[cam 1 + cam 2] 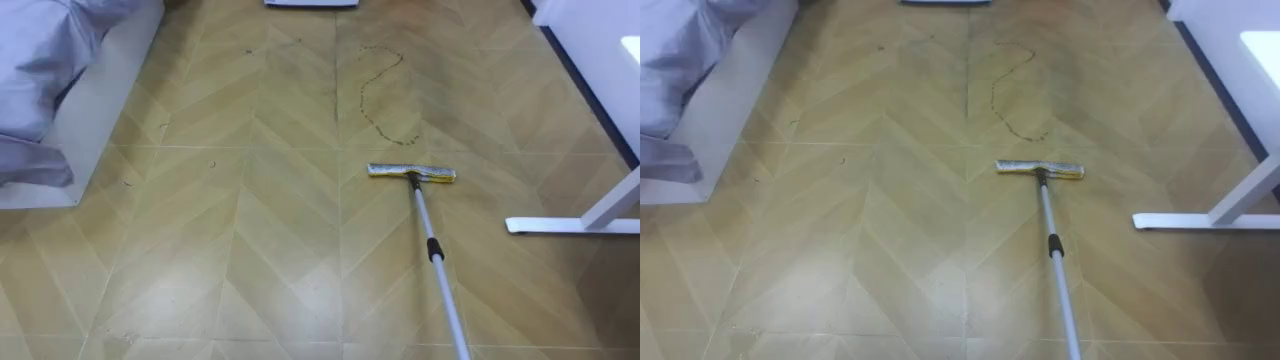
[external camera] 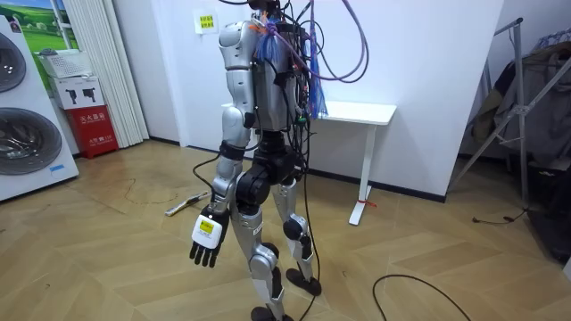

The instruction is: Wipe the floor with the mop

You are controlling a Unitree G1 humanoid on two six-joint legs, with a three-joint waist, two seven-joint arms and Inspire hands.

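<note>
Mop (image 1: 424,222) head rests on the floor, just right of centre, pole rising off toward five o'clock. It looks light, stiff and slick, so take the pole near its dark collar (image 1: 433,250). Left hand (image 2: 205,242) hangs loose-fingered and empty.

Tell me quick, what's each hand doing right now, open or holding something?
Left hand: open, hanging empty at its side.
Right hand: cannot be told.
</note>
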